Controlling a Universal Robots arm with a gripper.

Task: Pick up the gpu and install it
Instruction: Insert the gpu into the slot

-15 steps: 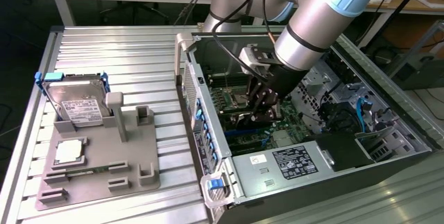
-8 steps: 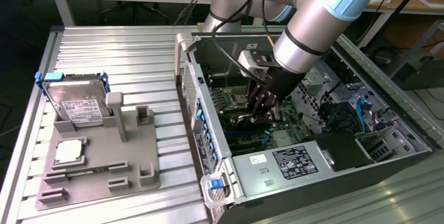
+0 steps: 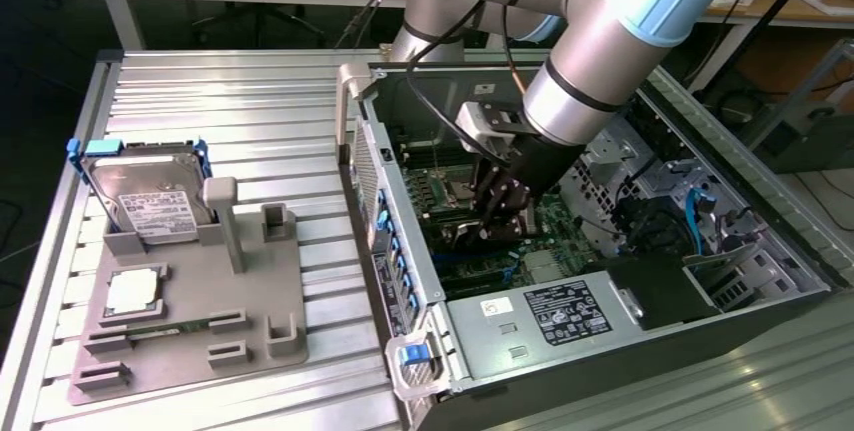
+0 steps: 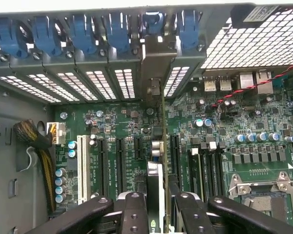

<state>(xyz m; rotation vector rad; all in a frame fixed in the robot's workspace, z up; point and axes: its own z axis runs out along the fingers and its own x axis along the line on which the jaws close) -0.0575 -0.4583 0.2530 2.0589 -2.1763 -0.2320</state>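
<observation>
Inside the open computer case [image 3: 747,241]: gripper [image 4: 161,204], jaws clamped on the gpu [image 4: 162,146], card held on edge above the motherboard [image 4: 127,131], bracket [image 4: 153,63] at the rear slots. Apparently aligned with a slot; seating calls for straight, even downward pressure.

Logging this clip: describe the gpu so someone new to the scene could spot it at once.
Look inside the open computer case, above the motherboard. The gpu is the thin card held edge-on in the gripper, its metal bracket meeting the blue-clipped rear slots; unlike neighbouring empty slots, it stands upright.
</observation>
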